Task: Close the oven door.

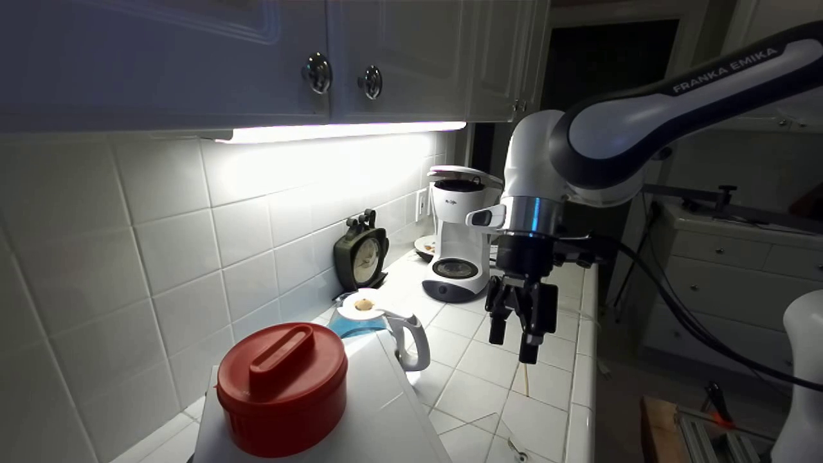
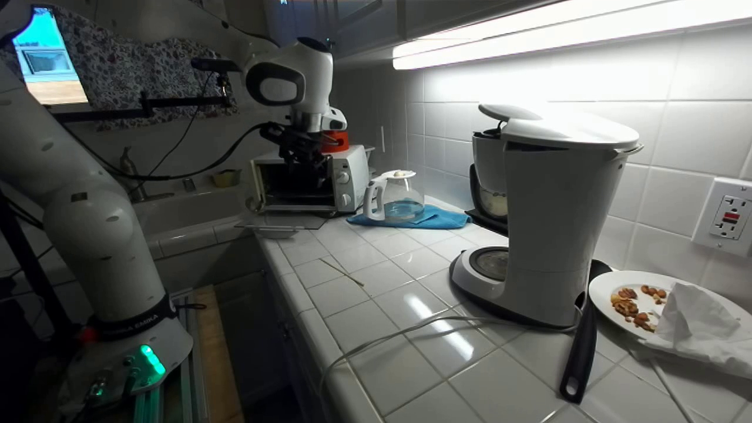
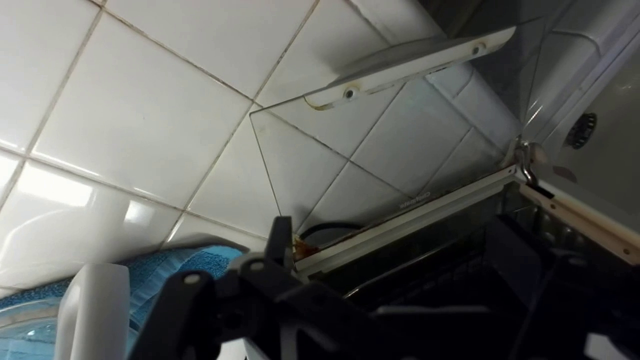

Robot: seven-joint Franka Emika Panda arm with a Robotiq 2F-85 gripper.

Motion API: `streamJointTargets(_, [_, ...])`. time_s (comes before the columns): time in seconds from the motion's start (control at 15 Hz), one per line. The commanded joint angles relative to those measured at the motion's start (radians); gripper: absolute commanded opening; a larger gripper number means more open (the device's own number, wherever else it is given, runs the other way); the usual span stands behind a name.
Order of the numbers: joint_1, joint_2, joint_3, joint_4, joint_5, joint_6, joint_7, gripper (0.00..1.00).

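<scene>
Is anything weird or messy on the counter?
Yes. The coffee maker has its lid raised, and a glass pot, probably its own, sits on a blue towel instead of the warming plate. A stray stick lies on the tiles. The oven door is open, with a reddish-brown patch, maybe rust, near one corner.

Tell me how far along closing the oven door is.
Done: no closing visible; the oven door lies folded down. In hand: nothing; the open gripper hangs near the oven. Left: the whole swing, probably lifting the handle until the door covers the oven's front.
</scene>
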Motion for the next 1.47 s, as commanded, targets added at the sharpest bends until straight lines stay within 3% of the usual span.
streamJointTargets(0.0, [-0.008, 0.009, -0.004, -0.013, 0.052, 0.02, -0.043, 1.0])
streamJointTargets(0.67, [-0.017, 0.062, -0.023, -0.054, 0.163, 0.078, -0.182, 1.0])
streamJointTargets(1.4, [-0.075, 0.142, -0.018, -0.088, 0.242, 0.122, -0.306, 1.0])
